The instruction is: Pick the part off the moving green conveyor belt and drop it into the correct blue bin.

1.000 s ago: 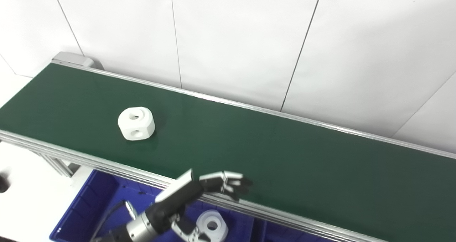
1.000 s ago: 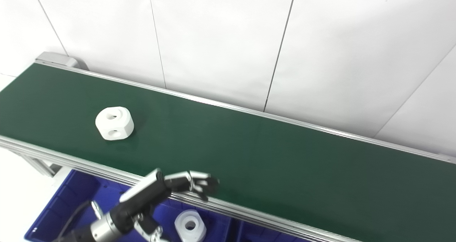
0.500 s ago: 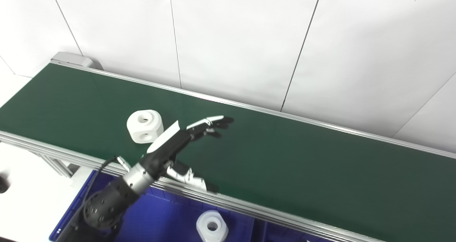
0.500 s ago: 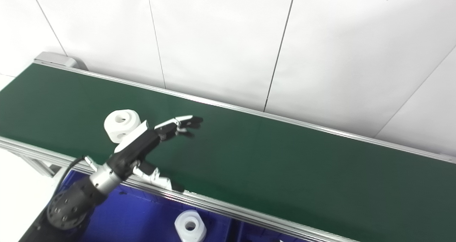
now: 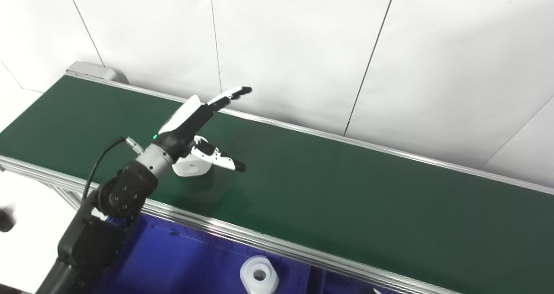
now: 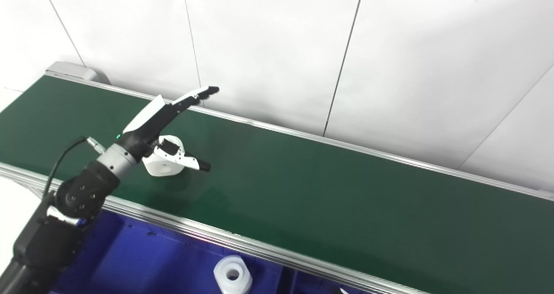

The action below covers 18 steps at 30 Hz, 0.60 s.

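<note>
White holed part [image 5: 189, 167] lies on green belt [image 5: 346, 190], seemingly upright.

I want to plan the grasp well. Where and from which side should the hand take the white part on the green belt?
Probably from above, across its rounded side walls. The white part sits flat on the green belt, a squat block with a hole in its side face, so opposite walls offer the thumb and fingers a seat. The open left hand is spread just over it.
</note>
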{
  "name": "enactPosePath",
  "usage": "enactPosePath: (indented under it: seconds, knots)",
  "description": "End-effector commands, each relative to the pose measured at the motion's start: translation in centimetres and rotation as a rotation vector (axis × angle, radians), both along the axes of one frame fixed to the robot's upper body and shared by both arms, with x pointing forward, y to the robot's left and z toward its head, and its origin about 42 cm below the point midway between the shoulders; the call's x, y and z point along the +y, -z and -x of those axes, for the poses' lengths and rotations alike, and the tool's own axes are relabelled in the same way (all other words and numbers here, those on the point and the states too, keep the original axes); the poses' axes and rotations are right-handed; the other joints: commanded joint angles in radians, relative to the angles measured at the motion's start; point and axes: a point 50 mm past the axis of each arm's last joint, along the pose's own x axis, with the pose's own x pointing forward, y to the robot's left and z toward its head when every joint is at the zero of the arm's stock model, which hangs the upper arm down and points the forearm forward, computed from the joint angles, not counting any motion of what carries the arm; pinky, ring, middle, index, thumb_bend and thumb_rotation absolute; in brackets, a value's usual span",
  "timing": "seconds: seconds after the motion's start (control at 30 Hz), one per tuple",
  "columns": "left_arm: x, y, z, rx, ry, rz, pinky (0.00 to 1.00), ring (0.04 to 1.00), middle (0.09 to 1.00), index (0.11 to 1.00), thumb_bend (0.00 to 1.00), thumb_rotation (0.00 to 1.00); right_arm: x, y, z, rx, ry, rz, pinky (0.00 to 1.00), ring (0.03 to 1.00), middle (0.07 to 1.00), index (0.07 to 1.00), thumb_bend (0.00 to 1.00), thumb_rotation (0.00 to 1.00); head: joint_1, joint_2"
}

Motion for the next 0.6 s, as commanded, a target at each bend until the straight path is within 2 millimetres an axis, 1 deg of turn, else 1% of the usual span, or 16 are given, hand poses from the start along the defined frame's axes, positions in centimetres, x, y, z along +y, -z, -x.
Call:
enactPosePath:
  seconds: [0.0,0.07,0.13,0.2,0.3,0.4,0.47,0.5,0.57]
  knots:
    - [1.2,-1.8,-1.4,-0.043,-0.048,-0.065,0.92,0.960,0.969,0.930,0.87,0.12,-0.1,-0.9,-0.3,-0.074,-0.020,-0.028,0.66,0.762,0.792,0.854,0.90,0.11,0.003,-0.001]
    - [1.7,-1.9,-2.0,-0.019,-0.081,-0.120,0.91,0.963,0.977,0.933,0.88,0.12,-0.2,-0.9,-0.3,-0.073,-0.022,-0.029,0.67,0.768,0.791,0.855,0.90,0.10,0.009,-0.001]
    - [2.0,-1.9,-2.3,0.005,-0.107,-0.173,0.92,0.982,0.996,0.946,0.91,0.16,-0.3,-1.0,-0.3,-0.072,-0.023,-0.030,0.68,0.769,0.790,0.855,0.90,0.09,0.013,0.000]
    - [2.2,-2.0,-2.7,0.018,-0.118,-0.228,0.96,0.995,0.998,0.941,0.94,0.17,-0.4,-1.0,-0.3,-0.073,-0.023,-0.030,0.69,0.769,0.788,0.855,0.90,0.10,0.019,0.002]
    - [2.5,-1.8,-3.0,0.025,-0.126,-0.356,0.99,1.000,0.997,0.927,0.96,0.17,-0.6,-1.0,-0.3,-0.067,-0.022,-0.037,0.67,0.763,0.789,0.856,0.90,0.09,0.026,0.004]
    - [2.7,-1.1,-3.1,0.069,-0.108,-0.461,1.00,1.000,1.000,0.932,0.97,0.18,-0.7,-0.9,-0.3,-0.060,-0.024,-0.041,0.67,0.770,0.793,0.859,0.89,0.09,0.030,0.005]
    - [2.7,-0.7,-2.9,0.107,-0.101,-0.498,1.00,1.000,1.000,0.937,0.99,0.19,-0.9,-0.9,-0.2,-0.061,-0.022,-0.040,0.63,0.763,0.798,0.860,0.89,0.08,0.032,0.008]
    - [2.6,-0.3,-2.9,0.126,-0.099,-0.508,1.00,1.000,1.000,0.936,1.00,0.18,-0.9,-1.0,-0.2,-0.062,-0.023,-0.037,0.66,0.765,0.797,0.862,0.89,0.07,0.032,0.009]
    - [2.6,0.4,-2.7,0.162,-0.095,-0.518,1.00,1.000,1.000,0.932,1.00,0.17,-1.1,-1.0,-0.2,-0.061,-0.022,-0.038,0.67,0.762,0.799,0.863,0.89,0.07,0.034,0.011]
